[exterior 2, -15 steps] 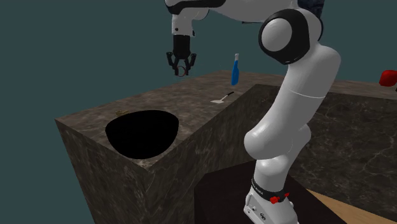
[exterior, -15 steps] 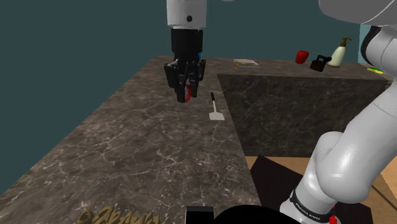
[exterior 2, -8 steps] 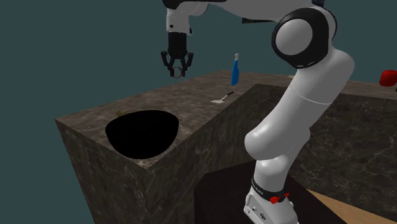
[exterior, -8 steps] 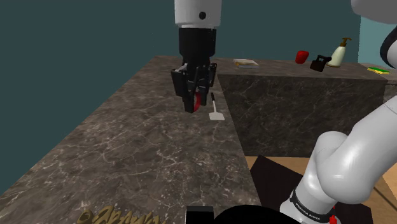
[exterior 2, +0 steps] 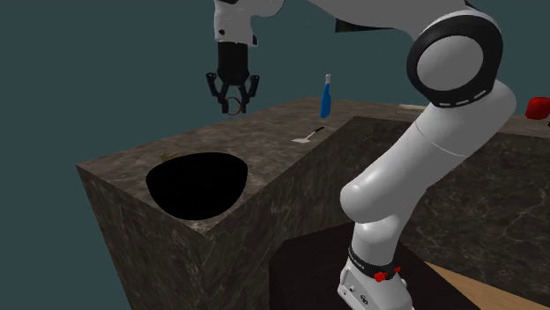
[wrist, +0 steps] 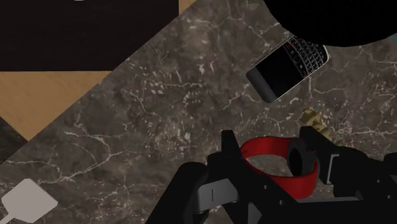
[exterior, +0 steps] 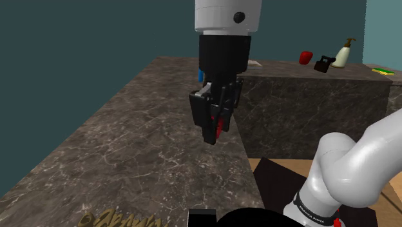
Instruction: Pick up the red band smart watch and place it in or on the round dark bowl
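A dark, white-veined marble counter (exterior: 129, 148) stands against a flat teal wall, with a level run of the same stone meeting it at a corner. The black gripper (exterior: 212, 132) hangs above the counter, clear of the stone, pointing down. Its fingers are closed partway around the red-banded smart watch (wrist: 270, 147), clasping the looped strap between them with the dark round face turned to one finger. The watch is in the air with the hand and touches nothing else.

In the second exterior view the round dark bowl (exterior 2: 196, 183) sits at the counter's near corner, at about seven o'clock from the gripper and well apart from it. A small white spatula (exterior 2: 308, 136) lies on the stone at about four o'clock, and a blue bottle (exterior 2: 325, 95) stands at three o'clock.

From the wrist, a black keypad phone (wrist: 287, 67) lies flat on the counter between the watch and the bowl, just beside the bowl's edge.

On the other run of the counter, at two o'clock from the gripper in the shoulder view, stands a cream soap dispenser (exterior: 342, 53).
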`<state>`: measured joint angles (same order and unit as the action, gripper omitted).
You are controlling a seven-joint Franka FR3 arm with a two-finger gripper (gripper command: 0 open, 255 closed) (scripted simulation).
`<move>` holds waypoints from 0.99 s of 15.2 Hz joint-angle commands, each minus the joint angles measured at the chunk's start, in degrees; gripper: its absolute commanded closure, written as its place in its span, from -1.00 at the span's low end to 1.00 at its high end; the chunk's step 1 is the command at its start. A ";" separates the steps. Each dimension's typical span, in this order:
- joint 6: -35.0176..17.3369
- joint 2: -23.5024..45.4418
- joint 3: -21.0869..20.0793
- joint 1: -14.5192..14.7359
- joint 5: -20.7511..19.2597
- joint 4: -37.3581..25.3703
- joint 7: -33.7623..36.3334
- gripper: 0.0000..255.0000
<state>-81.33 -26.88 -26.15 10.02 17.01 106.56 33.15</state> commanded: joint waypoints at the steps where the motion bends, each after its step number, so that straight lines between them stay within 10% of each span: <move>1: 0.17 -1.04 -1.83 0.92 1.29 0.18 2.77 1.00; 15: -0.47 -5.04 -14.76 5.30 8.96 -1.08 19.91 1.00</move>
<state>-81.80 -32.06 -39.91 15.22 25.59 106.05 51.78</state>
